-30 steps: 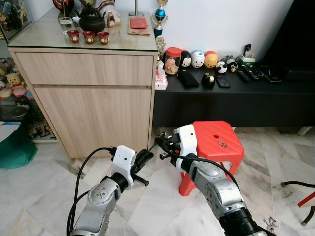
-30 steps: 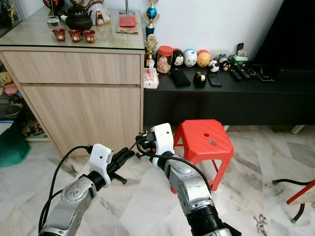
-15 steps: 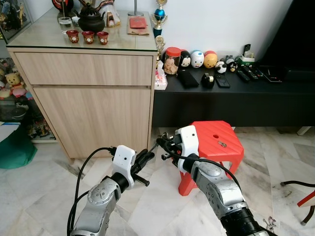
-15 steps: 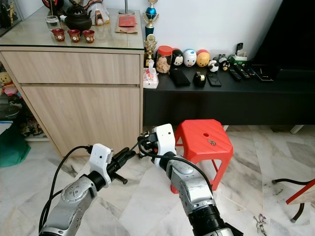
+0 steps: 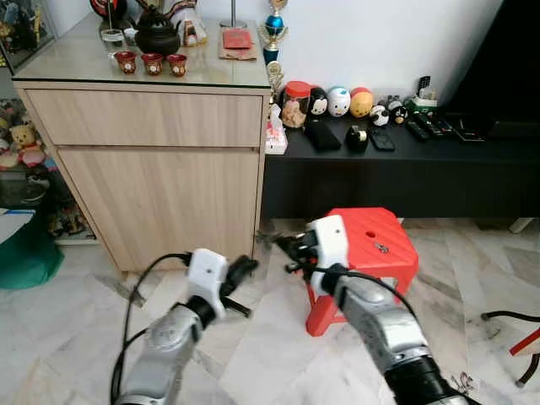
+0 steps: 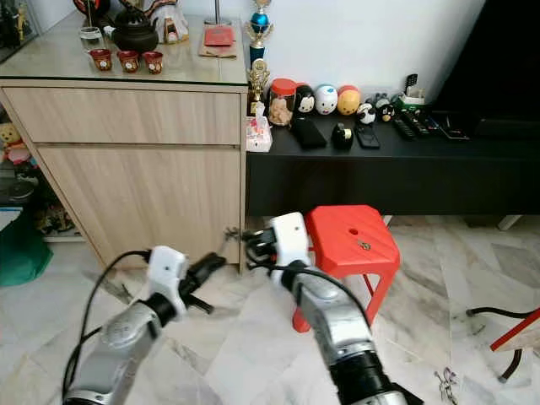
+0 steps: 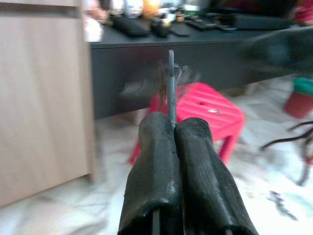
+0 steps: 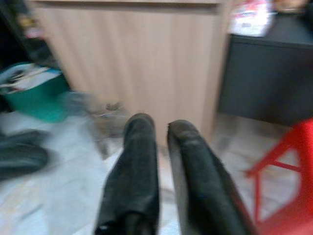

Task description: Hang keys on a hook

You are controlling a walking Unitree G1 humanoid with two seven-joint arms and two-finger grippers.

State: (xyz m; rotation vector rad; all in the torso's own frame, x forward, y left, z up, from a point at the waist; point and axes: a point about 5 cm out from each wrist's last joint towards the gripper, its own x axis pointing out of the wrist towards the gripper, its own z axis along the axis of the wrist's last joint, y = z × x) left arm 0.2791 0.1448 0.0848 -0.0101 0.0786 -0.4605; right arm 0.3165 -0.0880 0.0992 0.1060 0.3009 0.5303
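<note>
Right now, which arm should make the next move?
Right, probably: the left gripper is shut on a thin rod, and the right gripper sits just off the rod's tip.

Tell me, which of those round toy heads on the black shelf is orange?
The orange toy head, rightmost of the three; the black-eared one and white one sit to its left.

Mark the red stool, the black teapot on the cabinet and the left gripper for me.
red stool [image 5: 371, 240]: left eye view, on its flat seat top.
black teapot [image 5: 157, 34]: left eye view, on its round belly.
left gripper [image 7: 175, 128]: left wrist view, at the tips of its two pressed-together fingers.
</note>
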